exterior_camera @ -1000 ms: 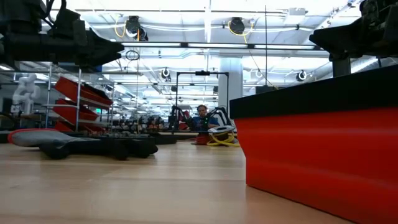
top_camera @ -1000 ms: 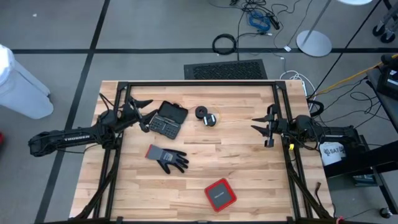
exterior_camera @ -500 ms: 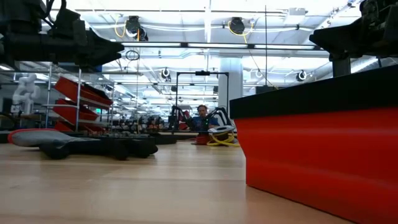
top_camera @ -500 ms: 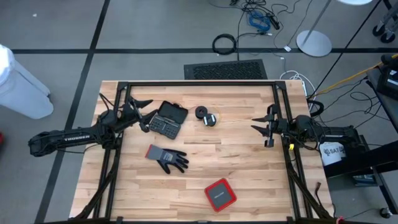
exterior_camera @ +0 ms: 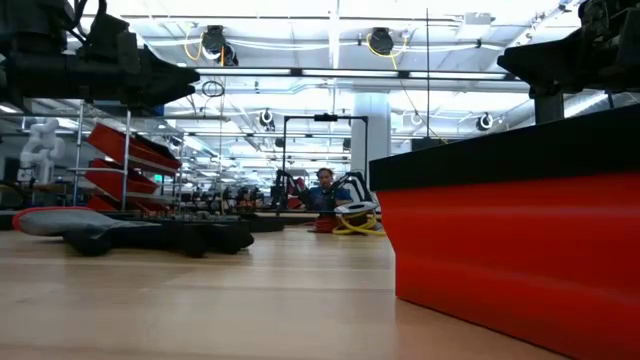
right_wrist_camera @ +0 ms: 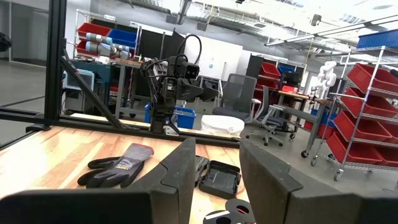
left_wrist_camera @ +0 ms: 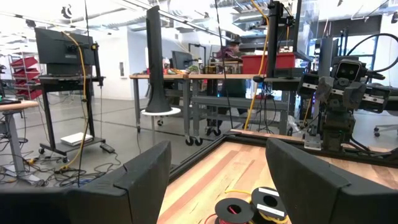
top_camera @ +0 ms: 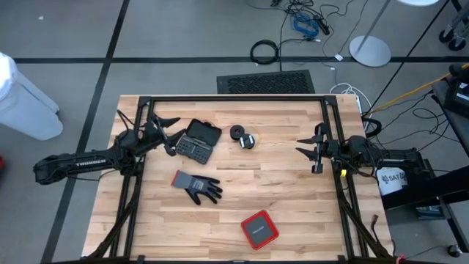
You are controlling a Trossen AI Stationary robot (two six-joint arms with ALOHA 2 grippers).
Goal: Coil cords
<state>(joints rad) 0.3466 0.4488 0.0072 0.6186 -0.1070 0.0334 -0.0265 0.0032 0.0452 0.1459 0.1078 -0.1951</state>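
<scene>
The cords lie as two small round bundles side by side on the table's far middle (top_camera: 243,137): a red one (left_wrist_camera: 234,210) and a yellow one (left_wrist_camera: 268,205), each with black parts. In the low view they show far off (exterior_camera: 347,222). My left gripper (top_camera: 172,134) hovers open above the table's left side, pointing toward the bundles, and its fingers (left_wrist_camera: 146,171) frame them from a distance. My right gripper (top_camera: 306,149) hovers open at the right side, level, pointing toward the table's left; nothing is between its fingers (right_wrist_camera: 180,168).
A black open case (top_camera: 198,139) lies just beyond my left gripper. A grey and black glove (top_camera: 196,187) lies left of the middle. A red box (top_camera: 259,229) sits near the front edge. A black frame (top_camera: 234,98) borders the table.
</scene>
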